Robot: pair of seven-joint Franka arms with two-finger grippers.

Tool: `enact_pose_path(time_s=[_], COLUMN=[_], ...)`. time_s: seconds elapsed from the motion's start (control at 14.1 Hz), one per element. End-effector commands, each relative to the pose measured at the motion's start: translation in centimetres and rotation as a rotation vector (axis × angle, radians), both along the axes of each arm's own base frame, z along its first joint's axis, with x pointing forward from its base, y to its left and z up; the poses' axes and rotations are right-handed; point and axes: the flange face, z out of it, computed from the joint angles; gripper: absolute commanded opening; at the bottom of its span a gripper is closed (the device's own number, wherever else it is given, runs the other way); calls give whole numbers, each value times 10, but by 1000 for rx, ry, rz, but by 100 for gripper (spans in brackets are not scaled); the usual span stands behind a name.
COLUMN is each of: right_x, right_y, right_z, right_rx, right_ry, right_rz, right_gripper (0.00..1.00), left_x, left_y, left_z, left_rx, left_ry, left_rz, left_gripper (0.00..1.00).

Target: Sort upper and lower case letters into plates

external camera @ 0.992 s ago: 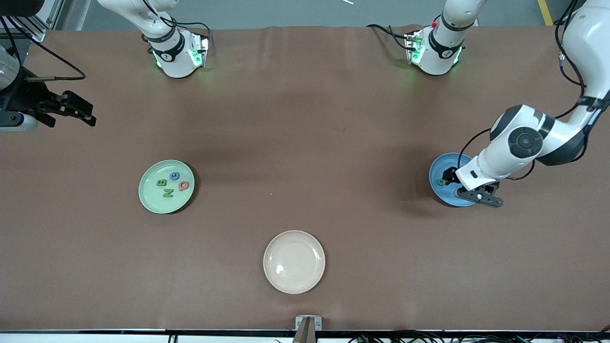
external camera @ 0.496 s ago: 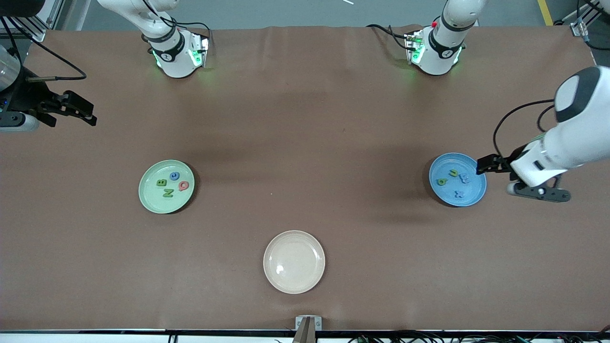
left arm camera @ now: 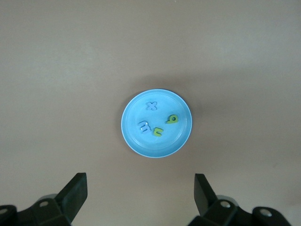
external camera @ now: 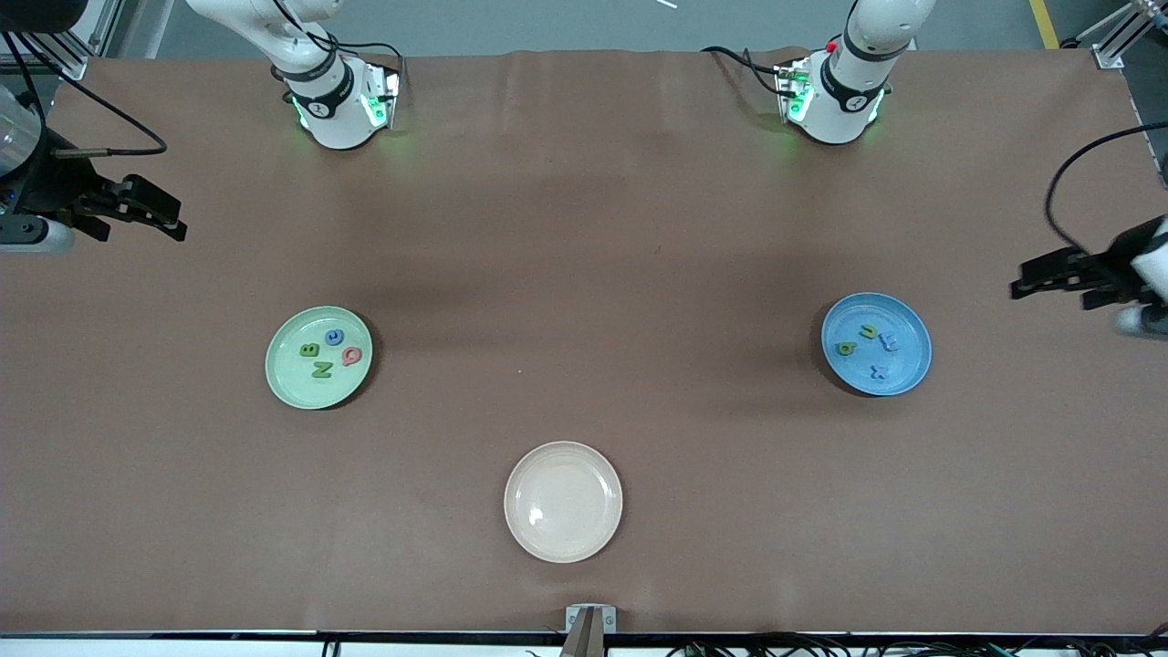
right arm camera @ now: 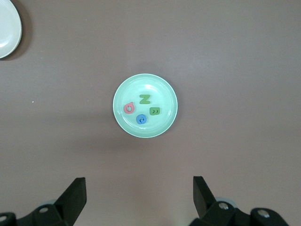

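Blue plate [external camera: 876, 344] below the spread, empty left gripper [external camera: 1049, 276] looks sorted; right gripper [external camera: 151, 216], spread too, waits; best keep both clear.

- Three obstacles on the table [external camera: 584, 274]: mint plate [external camera: 285, 376], blue plate [external camera: 903, 372], cream plate [external camera: 563, 538], all well apart.
- Wide bare lanes run between them.
- Both grippers sit at the table's ends.

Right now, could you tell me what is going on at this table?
Two Franka arms are sorting small letters into plates, and neither is handling anything at this moment. The mint green plate holds four letters, and the blue plate also holds four. The cream plate, nearest the front camera, holds none. The left gripper hangs open at its end of the table. The right gripper does likewise at its own end.
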Motion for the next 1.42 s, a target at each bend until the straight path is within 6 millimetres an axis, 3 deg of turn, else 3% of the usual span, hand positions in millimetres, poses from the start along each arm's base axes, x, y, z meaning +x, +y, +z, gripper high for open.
enact_pose_path(time_s=[0.0,0.14,0.35,0.5,0.71,0.85,1.35], right_x=[-3,-3,-4,-4,-3,-3,-3], right_y=[2,1,4,3,2,2,4], right_z=[2,3,3,3,3,4,4], right_rx=[23,25,27,24,12,10,-1], right_ry=[1,0,0,-2,-4,-7,-7], right_rz=[-21,-24,-18,-10,-5,-5,3], right_gripper=[100,100,100,100,100,100,100], left_x=[-14,-22,-25,-25,-29,-24,-22], left_y=[-5,-25,-48,-48,-48,-60,-60], left_z=[30,49,55,60,82,84,83], left_rx=[7,68,117,121,120,115,115], left_ry=[-13,-36,-36,-42,-54,-99,-107], left_rz=[14,25,86,115,120,103,94], left_gripper=[100,100,100,100,100,100,100])
